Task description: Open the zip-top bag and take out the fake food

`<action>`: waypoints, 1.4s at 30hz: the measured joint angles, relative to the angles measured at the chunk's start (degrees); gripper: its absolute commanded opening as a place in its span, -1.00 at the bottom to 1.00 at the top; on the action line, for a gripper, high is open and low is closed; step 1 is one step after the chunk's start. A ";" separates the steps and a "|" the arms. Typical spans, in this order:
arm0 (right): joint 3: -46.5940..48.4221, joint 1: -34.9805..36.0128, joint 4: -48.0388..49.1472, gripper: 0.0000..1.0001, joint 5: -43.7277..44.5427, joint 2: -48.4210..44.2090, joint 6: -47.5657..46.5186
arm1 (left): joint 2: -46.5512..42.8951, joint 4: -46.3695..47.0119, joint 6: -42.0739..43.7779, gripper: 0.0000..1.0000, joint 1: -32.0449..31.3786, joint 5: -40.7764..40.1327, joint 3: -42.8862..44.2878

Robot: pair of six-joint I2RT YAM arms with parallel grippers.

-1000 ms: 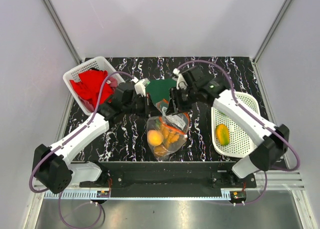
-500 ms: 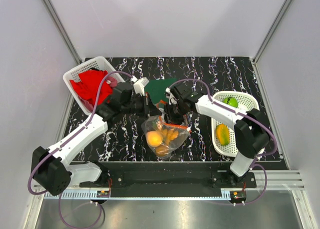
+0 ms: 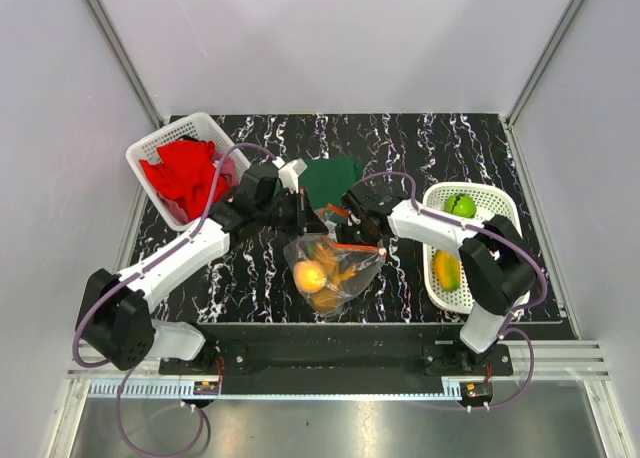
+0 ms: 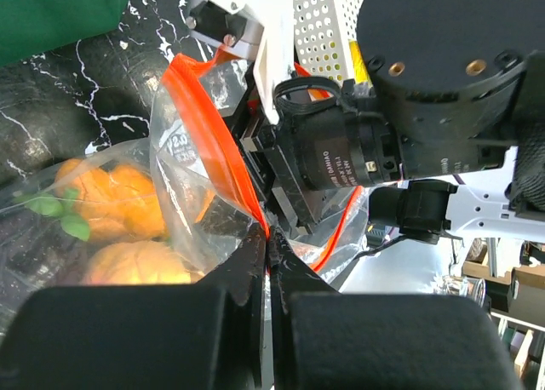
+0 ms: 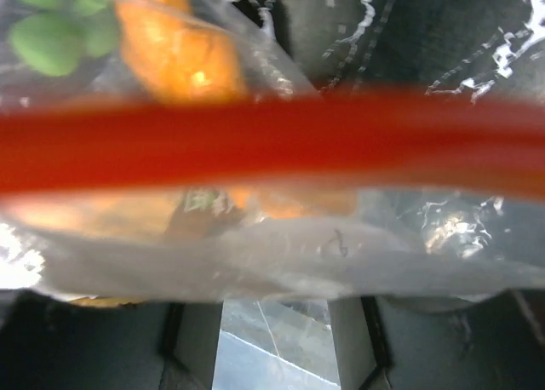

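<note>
Reaches inward from both sides. Stretches the left arm (image 3: 180, 263) diagonally forward and to the right, forearm raised. Clamps the left end effector (image 4: 268, 241) tight, fingers pressed together, on the orange-red strip of the zip-top bag (image 4: 192, 164). Folds the right arm (image 3: 445, 228) sharply at the elbow, pointing leftward. Sets the right end effector (image 3: 358, 234) just opposite the left one, fingers apart.
</note>
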 measured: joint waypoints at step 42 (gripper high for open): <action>1.62 1.18 1.38 -1.00 -0.35 -19.91 -4.87 | 2.14 -1.99 3.13 -1.00 -1.75 -1.57 4.87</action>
